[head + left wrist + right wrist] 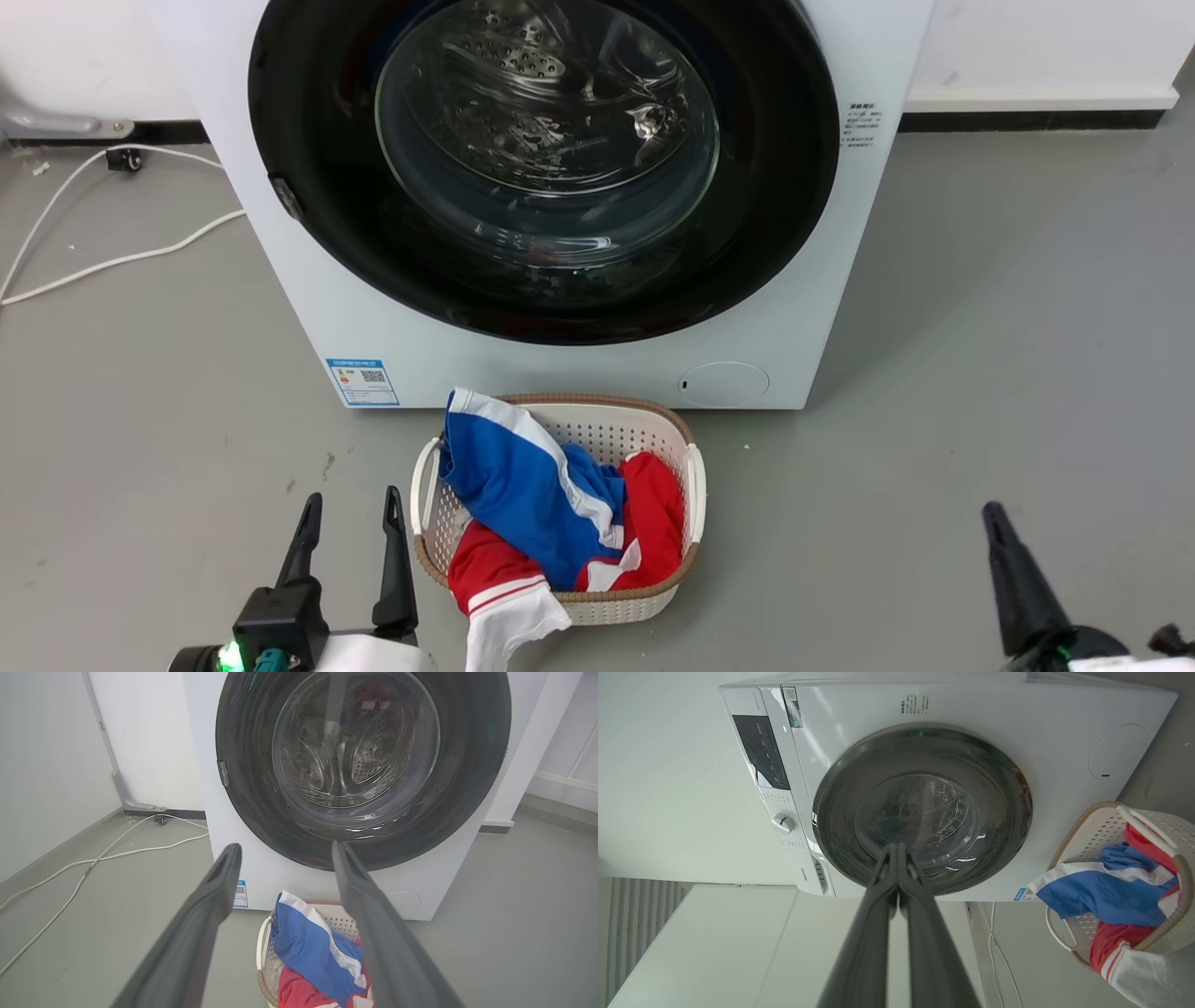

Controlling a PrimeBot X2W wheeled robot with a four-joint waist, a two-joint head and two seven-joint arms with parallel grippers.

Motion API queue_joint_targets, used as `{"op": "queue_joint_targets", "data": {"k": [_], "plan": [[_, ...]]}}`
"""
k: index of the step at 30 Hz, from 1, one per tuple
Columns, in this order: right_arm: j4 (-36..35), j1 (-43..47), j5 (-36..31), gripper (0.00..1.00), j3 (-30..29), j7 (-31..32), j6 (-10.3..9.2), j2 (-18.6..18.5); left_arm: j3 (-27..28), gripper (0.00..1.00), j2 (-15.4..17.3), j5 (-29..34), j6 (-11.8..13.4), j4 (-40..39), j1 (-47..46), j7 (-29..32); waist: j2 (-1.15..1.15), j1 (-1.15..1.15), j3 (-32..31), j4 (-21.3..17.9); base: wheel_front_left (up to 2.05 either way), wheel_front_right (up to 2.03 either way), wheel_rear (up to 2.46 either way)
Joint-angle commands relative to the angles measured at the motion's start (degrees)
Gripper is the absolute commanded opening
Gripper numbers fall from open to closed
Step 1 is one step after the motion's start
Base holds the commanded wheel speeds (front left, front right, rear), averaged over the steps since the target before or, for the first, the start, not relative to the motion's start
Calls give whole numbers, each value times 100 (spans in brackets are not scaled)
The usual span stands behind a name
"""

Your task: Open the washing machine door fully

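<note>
Left gripper (353,525) is hovering low w/ fingers spread, empty; right gripper (896,851) is sitting pinched together on nothing. Washing machine door (546,168) is lying flush against the washing machine (308,308), just behind the laundry basket (688,439). Approach isn't begun yet, I'd say. Next move is calling for reaching over the basket to the small tab (285,196) on the door's left rim & pulling outward.

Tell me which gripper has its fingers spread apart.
The left gripper: its two fingers stand wide apart, with the washing machine visible between them. The right gripper differs: its fingers are pressed together at the tips.
</note>
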Motion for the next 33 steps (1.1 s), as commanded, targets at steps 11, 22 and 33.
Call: {"op": "queue_joint_targets", "data": {"k": [11,22,33], "plan": [[357,-1234,215,0,-1091,-44,2,-293,59,100,-2,225,108,-122,-316,-16,0,0,439,161,0,0,0],[1184,-3361,155,0,-1807,377,3,-1293,-36,100,-3,312,163,-255,-826,-16,0,0,1365,388,0,0,0],[1967,-5470,-157,0,-1447,1078,3,-2287,-245,100,-2,231,205,-475,-1437,-16,0,0,2402,751,0,0,0]]}}
